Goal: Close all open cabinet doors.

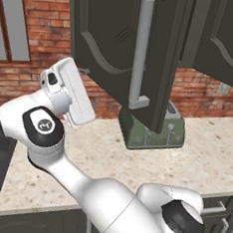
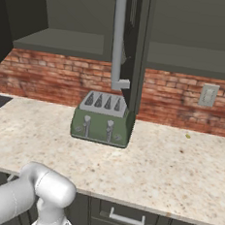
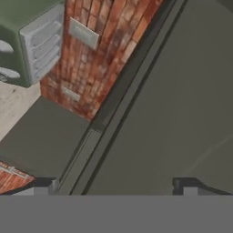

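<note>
One cabinet door (image 2: 136, 48) edge-on, above toaster (image 2: 102, 118)

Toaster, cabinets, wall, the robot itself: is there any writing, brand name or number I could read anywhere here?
None can be read.
toaster: no brand or numbers visible.
wall outlet: blank plate.
cabinet doors: moulding and a bar handle, no text.
robot arm joint cap: a small pale mark, too blurred to read.

Toaster (image 2: 103, 118) on counter (image 2: 167, 173), against brick wall (image 2: 174, 103); open cabinet door (image 2: 135, 43) at its 12 o'clock, outlet (image 2: 208, 95) at 3.
</note>
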Controlling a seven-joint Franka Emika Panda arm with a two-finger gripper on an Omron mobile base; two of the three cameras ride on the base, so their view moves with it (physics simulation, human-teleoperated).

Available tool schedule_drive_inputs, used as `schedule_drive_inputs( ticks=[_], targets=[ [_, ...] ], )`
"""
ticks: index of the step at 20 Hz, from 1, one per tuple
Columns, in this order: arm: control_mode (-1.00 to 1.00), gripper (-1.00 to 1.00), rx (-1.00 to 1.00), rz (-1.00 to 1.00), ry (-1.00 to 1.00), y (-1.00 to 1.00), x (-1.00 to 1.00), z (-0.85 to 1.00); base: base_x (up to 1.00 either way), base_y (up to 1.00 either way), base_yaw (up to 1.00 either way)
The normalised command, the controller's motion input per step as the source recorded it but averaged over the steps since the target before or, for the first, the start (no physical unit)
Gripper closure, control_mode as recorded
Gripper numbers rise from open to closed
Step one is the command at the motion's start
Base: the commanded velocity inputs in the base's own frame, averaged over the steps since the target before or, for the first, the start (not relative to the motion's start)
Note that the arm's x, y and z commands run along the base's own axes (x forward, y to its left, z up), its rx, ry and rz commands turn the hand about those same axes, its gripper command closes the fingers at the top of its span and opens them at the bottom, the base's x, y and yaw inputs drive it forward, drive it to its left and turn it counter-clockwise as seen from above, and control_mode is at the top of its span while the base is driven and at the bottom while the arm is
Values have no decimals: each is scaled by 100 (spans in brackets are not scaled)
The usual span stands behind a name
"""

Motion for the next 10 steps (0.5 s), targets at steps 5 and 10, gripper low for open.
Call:
schedule_drive_inputs(
  ticks=[5, 10],
  targets=[
    [-100, -100, 0, -9, 0, -52, 0, 16, 0, 0, 0],
    [-100, -100, 0, -7, 0, -65, 0, 8, 0, 0, 0]
  ],
)
